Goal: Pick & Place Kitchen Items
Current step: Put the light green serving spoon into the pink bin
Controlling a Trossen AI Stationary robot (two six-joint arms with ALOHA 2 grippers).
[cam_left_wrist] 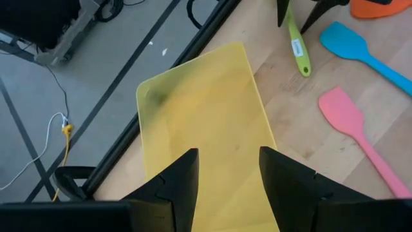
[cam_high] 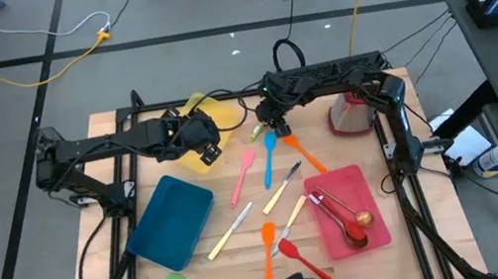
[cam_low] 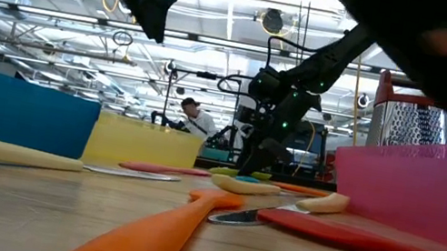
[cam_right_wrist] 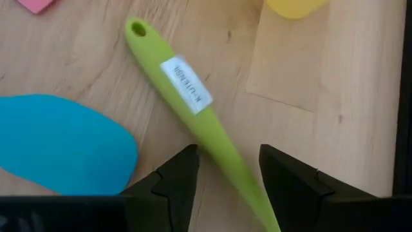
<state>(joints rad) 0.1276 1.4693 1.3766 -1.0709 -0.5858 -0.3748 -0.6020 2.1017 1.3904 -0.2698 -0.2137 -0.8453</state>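
**Right fingers poised over the green utensil handle**

The wooden surface [cam_high: 246, 245] stood on a grey workshop floor crossed by cables, carrying three flat trays and a scatter of slim utensils. The right gripper [cam_right_wrist: 227, 169] hung low over the far middle of the surface, its fingers apart and empty. The green utensil [cam_right_wrist: 193, 109] lay flat on the wood, its labelled handle running between the two fingers toward about 11 o'clock in the right wrist view, so the fingers straddled its long axis. A blue spatula [cam_right_wrist: 61, 145] lay just beside it. The right arm was plainly the nearer. The left gripper [cam_left_wrist: 227, 169] waited above the yellow tray [cam_left_wrist: 193, 103], fingers likewise apart and holding nothing. Closing on the handle appeared to be the next step.
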